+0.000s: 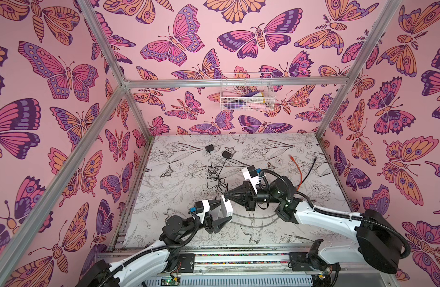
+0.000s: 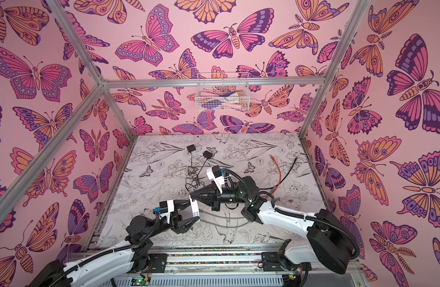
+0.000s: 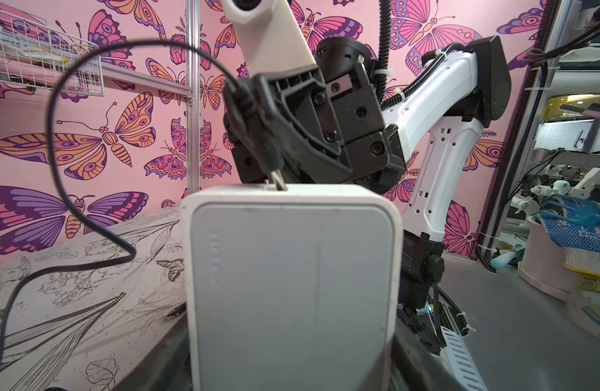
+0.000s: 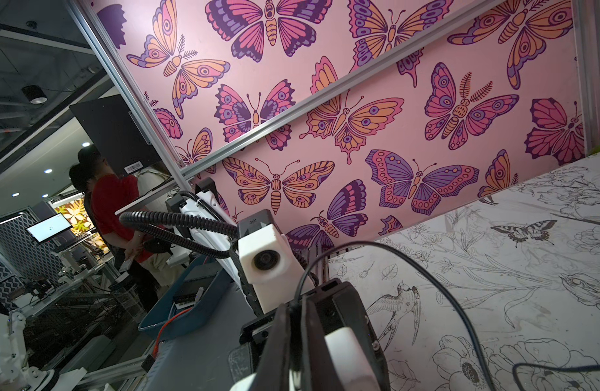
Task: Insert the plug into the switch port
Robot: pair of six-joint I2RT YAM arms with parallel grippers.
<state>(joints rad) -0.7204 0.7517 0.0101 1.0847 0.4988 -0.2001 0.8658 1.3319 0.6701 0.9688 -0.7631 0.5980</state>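
Plug [image 3: 270, 152]: black barrel type, pinched in the right claw [image 3: 258, 111], jaws closed tight on its body. The metal tip is tilted and touches the top edge of the switch [image 3: 292, 287] at a small port notch. How deep it sits, can't tell. A black cable [image 3: 54, 135] loops off the plug's back end and drops to the worktop [image 3: 71, 304].

Switch is a white flat box with rounded corners, stood on edge. It is gripped across its body by the left claw [image 1: 225, 210], jaws spread wide, one finger on each side. In both top views it is held over the front-middle of the worktop, between the two arms. It's lifted clear of the surface. The right claw comes in from the right, tips meeting the switch's far edge. In the right wrist view the fingers [image 4: 278, 348] are pressed together, with the cable arcing out past them.

Two small black adapters [image 1: 210, 148] sit at the back of the worktop. Their thin leads form a tangle [image 1: 215, 176] just behind the claws. An orange cable [image 1: 299, 171] and a second black cable [image 1: 312, 165] lie side by side at the right rear, well apart from the switch. A white wire basket [image 1: 246, 92] hangs on the back wall, contents too small to make out.
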